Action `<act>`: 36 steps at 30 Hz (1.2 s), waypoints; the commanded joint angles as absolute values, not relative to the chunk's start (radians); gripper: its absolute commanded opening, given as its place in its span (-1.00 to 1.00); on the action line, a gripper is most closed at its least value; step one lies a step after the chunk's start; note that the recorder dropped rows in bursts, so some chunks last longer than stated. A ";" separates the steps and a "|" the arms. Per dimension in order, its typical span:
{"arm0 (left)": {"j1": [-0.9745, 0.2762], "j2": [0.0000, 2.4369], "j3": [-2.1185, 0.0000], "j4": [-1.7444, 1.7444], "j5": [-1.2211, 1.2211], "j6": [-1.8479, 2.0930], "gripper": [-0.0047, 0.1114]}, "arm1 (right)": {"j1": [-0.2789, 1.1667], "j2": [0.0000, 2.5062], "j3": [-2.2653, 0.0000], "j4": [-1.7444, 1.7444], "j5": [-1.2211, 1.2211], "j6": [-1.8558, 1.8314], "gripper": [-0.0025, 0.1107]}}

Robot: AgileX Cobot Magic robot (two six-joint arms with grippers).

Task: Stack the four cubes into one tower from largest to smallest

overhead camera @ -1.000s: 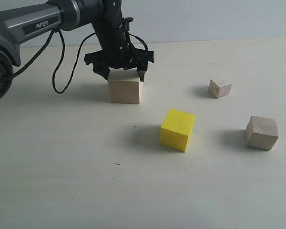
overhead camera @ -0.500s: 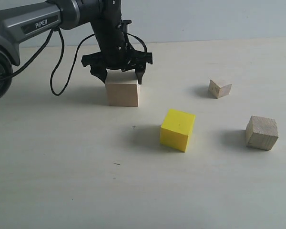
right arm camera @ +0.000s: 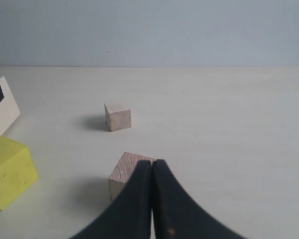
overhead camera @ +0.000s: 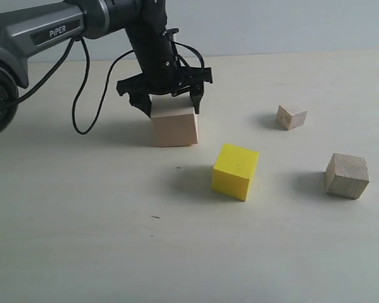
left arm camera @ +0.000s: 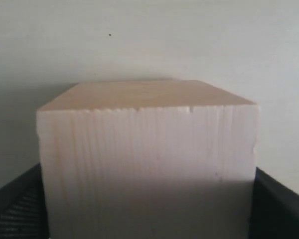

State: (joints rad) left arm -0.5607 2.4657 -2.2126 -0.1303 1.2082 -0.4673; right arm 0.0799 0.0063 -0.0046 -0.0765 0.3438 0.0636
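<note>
Our left gripper point(overhead camera: 169, 105) clamps the large pale wooden cube point(overhead camera: 175, 129), now shifted closer to the yellow cube point(overhead camera: 235, 171); our right gripper point(right arm camera: 152, 172) is closed, empty.

Pale table point(overhead camera: 82, 252) with scattered cubes point(overhead camera: 235, 171)

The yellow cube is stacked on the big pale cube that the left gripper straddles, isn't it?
Not stacked. The exterior view shows the yellow cube resting on the table by itself, apart from the big pale cube, which the left gripper does straddle.
</note>
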 commanded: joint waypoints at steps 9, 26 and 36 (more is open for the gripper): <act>-0.611 2.433 -2.209 -0.097 1.221 -0.487 -0.92 | 0.081 0.000 0.000 -0.078 0.327 0.061 -0.96; -0.621 2.351 -2.033 -0.041 1.221 -0.510 -0.92 | 0.081 0.000 0.000 -0.078 0.327 0.061 -0.96; -0.627 2.265 -1.939 -0.054 1.221 -0.545 -0.92 | 0.081 0.000 0.000 -0.051 0.327 0.061 -0.96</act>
